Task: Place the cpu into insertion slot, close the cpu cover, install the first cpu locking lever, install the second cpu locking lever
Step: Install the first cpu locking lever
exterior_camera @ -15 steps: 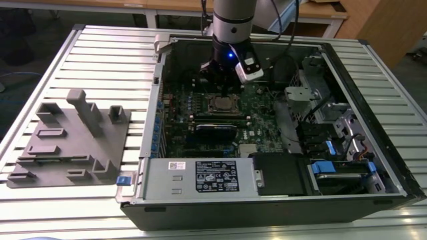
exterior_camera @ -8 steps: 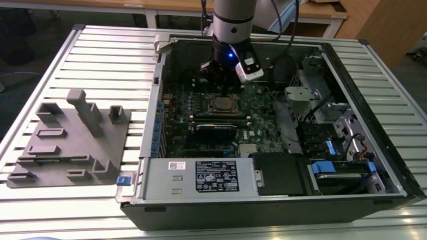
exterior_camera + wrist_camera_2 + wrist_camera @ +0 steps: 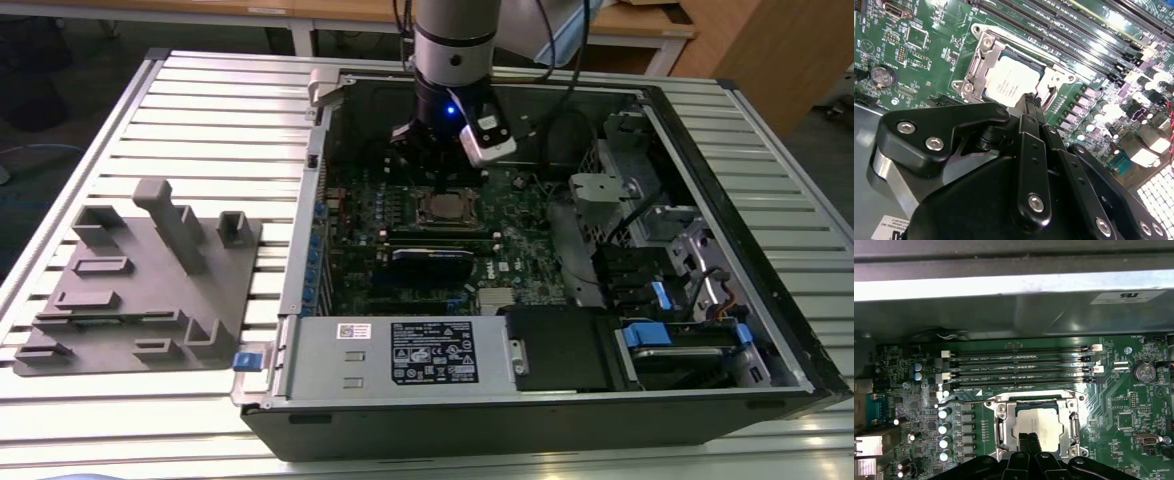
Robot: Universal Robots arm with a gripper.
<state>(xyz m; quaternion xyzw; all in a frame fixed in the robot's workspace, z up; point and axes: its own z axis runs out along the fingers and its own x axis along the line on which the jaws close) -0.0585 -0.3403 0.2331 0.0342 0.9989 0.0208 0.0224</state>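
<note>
The cpu (image 3: 1038,426) (image 3: 1011,85) lies flat in the insertion slot (image 3: 1029,402) on the green motherboard (image 3: 534,250). The silver cpu cover (image 3: 1072,430) (image 3: 979,65) is down around it, so the chip's top shows through the window. A thin wire lever (image 3: 961,399) runs along one edge of the socket. My gripper (image 3: 1029,439) (image 3: 1029,100) hangs just above the socket's edge, its black fingers pressed together with nothing between them. In the exterior view the gripper (image 3: 437,185) reaches down inside the open case, right over the cpu (image 3: 447,208).
Long memory slots (image 3: 1019,367) run beside the socket. A silver labelled power supply box (image 3: 400,350) fills the case's near side. Drive bays and cables (image 3: 667,260) crowd the exterior view's right. A grey fixture tray (image 3: 134,280) lies outside the case on the slatted table.
</note>
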